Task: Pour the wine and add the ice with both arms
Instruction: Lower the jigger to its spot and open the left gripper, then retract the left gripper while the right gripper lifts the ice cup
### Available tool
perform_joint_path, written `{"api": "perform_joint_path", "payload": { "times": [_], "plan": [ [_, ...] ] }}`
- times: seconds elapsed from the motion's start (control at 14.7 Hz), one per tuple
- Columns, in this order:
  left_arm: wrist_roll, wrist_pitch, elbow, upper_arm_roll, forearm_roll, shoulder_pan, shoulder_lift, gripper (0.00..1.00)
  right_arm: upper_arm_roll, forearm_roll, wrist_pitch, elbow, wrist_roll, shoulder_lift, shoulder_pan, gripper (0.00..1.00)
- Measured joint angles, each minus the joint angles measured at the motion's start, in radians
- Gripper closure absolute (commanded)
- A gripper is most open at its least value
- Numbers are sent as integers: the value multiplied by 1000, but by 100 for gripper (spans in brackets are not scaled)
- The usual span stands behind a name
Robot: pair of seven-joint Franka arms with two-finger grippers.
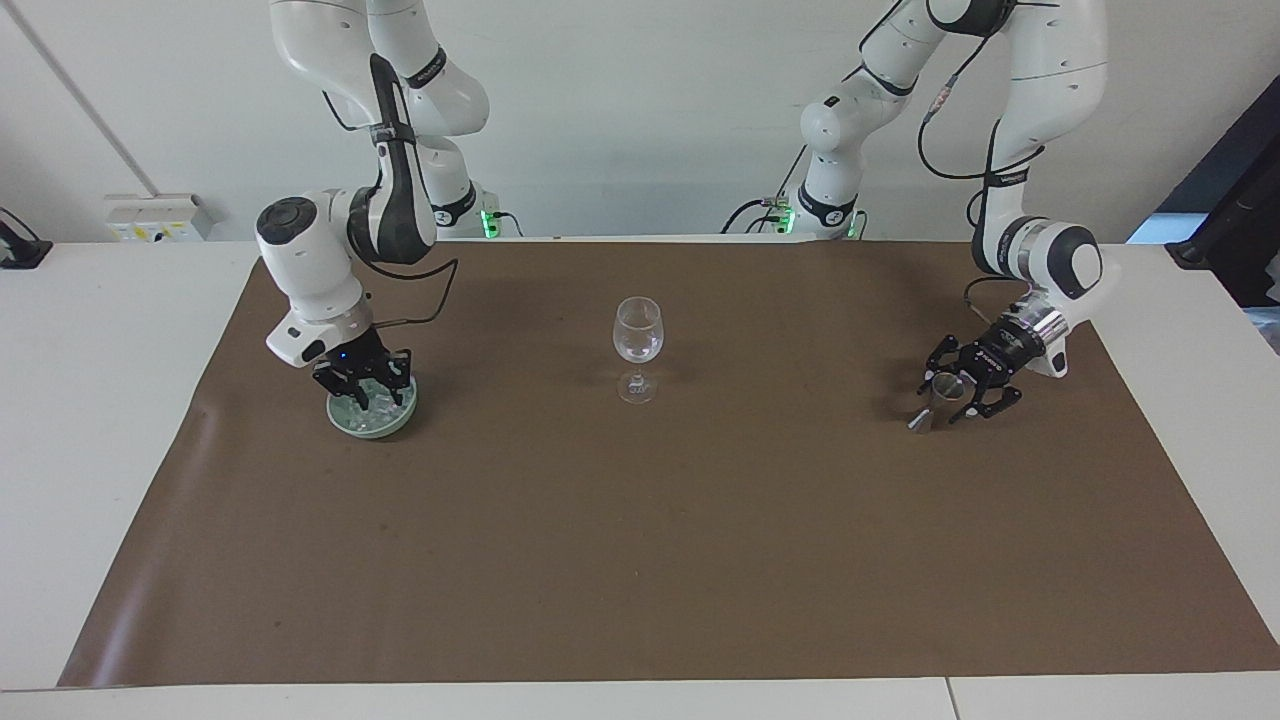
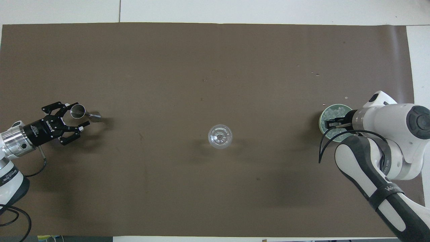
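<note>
The left gripper is seen spread around a metal jigger. The right gripper is lowered into the pale green bowl; its fingers are about half open, and the ice beneath is partly hidden.

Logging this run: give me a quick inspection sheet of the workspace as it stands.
Surface: brown mat on a white table; a few pale specks on the mat.
Job's things: glass upright mid-mat; bowl of ice toward the right arm's end; metal jigger toward the left arm's end.
Clutter: nothing seen.
Grippers: right tool down in the bowl, fingers about half open; left tool open beside the jigger, not gripping it.
Cables: black leads along both arms; one loop hangs by the bowl.
Surroundings: white wall, wall box, dark gear at the left arm's end.
</note>
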State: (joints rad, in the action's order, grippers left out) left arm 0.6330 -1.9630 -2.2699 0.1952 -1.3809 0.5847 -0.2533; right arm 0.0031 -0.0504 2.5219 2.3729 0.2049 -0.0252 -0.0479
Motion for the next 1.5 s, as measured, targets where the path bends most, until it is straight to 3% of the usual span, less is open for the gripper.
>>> {"api": "perform_joint_path", "payload": {
  "times": [0.27, 0.55, 0.61, 0.82, 1.09, 1.3, 1.5],
  "plan": [
    [-7, 7, 67, -1, 239, 36, 18, 0, 0, 0, -2, 1, 0, 0, -2, 60],
    [-7, 34, 184, 8, 532, 34, 58, 0, 0, 0, -2, 1, 0, 0, -2, 96],
    [-8, 63, 225, 12, 612, 26, 68, 0, 0, 0, -2, 1, 0, 0, -2, 100],
    [-9, 155, 375, 19, 828, -45, 80, 0, 0, 0, -2, 1, 0, 0, -2, 100],
    [-9, 292, 557, 22, 988, -117, 88, 0, 0, 0, -54, -24, 0, 0, -1, 100],
    [-28, 356, 643, 24, 1072, -194, 115, 0, 5, 1, -206, -130, 0, 9, 3, 100],
    [-124, 371, 647, 26, 1130, -281, 178, 0, 11, 16, -372, -282, -43, 15, 57, 100]
  ]
}}
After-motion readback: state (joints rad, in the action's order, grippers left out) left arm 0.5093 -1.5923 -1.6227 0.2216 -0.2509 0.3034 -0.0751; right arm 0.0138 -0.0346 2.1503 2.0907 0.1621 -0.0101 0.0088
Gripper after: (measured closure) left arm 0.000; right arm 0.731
